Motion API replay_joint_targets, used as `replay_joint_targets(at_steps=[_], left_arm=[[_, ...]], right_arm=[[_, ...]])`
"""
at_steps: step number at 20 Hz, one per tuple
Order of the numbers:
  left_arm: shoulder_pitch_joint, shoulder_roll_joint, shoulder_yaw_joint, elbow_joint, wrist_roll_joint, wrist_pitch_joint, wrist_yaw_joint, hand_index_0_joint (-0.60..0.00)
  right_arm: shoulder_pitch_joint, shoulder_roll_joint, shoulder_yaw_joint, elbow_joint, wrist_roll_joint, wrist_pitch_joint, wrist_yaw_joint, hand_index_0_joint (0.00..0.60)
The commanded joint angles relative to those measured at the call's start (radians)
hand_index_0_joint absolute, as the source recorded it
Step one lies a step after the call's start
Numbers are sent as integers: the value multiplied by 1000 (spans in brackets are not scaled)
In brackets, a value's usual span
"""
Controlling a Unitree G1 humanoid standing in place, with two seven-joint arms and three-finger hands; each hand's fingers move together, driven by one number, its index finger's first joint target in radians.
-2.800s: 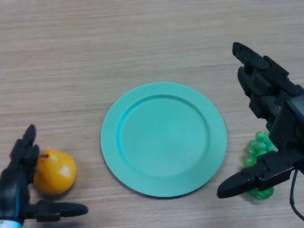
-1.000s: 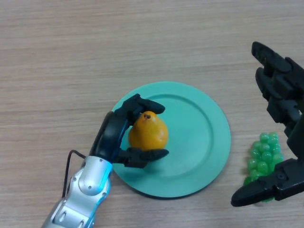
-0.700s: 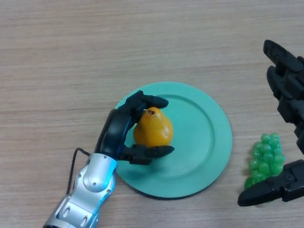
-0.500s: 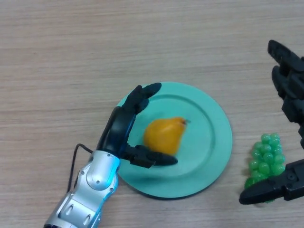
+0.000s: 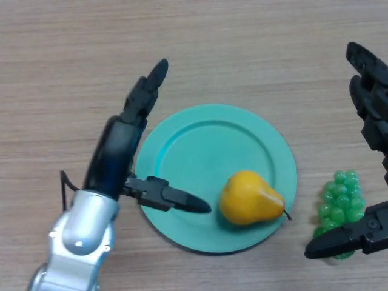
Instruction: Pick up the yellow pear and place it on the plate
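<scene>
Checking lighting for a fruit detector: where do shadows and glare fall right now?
Head view: soft light; a thin shadow hugs the near rim of the teal plate on the wooden table; the yellow pear shows a faint sheen on top; no hard glare.

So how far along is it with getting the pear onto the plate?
It looks essentially done: the yellow pear lies on its side on the teal plate, near the plate's right rim. Nothing is in hand; the left hand is open, its thumb over the plate's left edge, clear of the pear. The right hand sits idle at the right edge. Only withdrawing the left arm seems left.
</scene>
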Motion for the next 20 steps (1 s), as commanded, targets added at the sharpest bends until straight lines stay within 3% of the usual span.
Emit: replay_joint_targets(at_steps=[1,5,7,9,11,17,20], left_arm=[[-1,25,149,-174,-134,-30,-46,0],[77,83,353,-335,-408,53,-104,0],[100,100,394,-299,-396,-68,-144,0],[119,118,390,-248,-304,-110,-208,0],[116,112,398,-254,-277,-94,-226,0],[93,105,408,-261,-305,-97,-132,0],[98,110,406,-278,-299,-70,-126,0]], right_arm=[[-25,2,-41,-53,5,-140,6,0],[-19,10,-52,-47,-4,-131,38,0],[-19,16,-64,-45,11,-131,38,0],[-31,11,-52,-39,6,-127,30,0],[-40,6,-45,-29,0,-139,29,0],[-59,9,-11,15,-12,-173,30,0],[-63,8,-7,18,5,-168,23,0]])
